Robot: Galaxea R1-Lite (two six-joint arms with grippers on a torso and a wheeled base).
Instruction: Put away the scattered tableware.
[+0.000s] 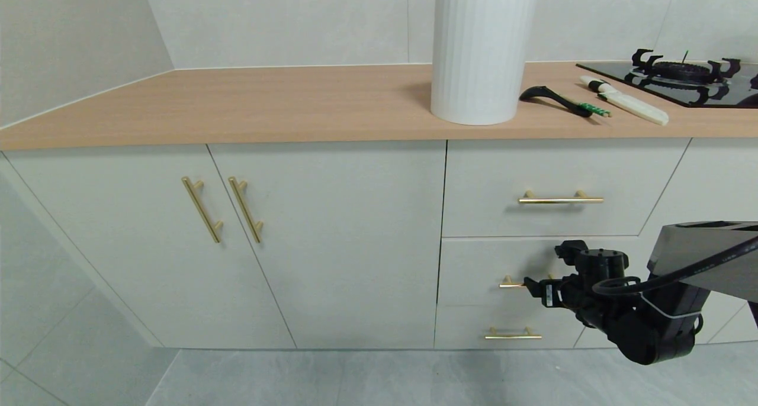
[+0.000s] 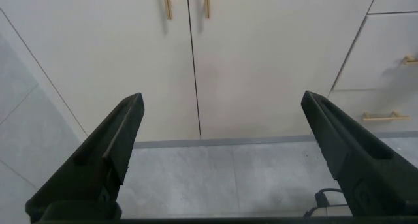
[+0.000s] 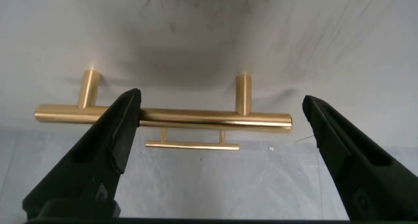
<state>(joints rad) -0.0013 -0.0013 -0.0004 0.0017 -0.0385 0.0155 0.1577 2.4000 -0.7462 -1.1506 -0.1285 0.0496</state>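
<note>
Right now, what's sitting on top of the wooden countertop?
A tall white ribbed container, a black utensil, a white utensil and a gas hob. Whatever lies behind the container is covered.

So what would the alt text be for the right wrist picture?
The open right gripper faces a brass handle on a white drawer, one dark finger to each side of the bar's middle. A second handle sits lower down.

Soft, even indoor light. The white cylinder [image 1: 482,51] throws a faint shadow leftward on the bench [image 1: 266,107]. A smudgy dark shadow lies on the drawer front [image 3: 326,28] behind the glinting brass handle [image 3: 196,118] (right wrist view).
</note>
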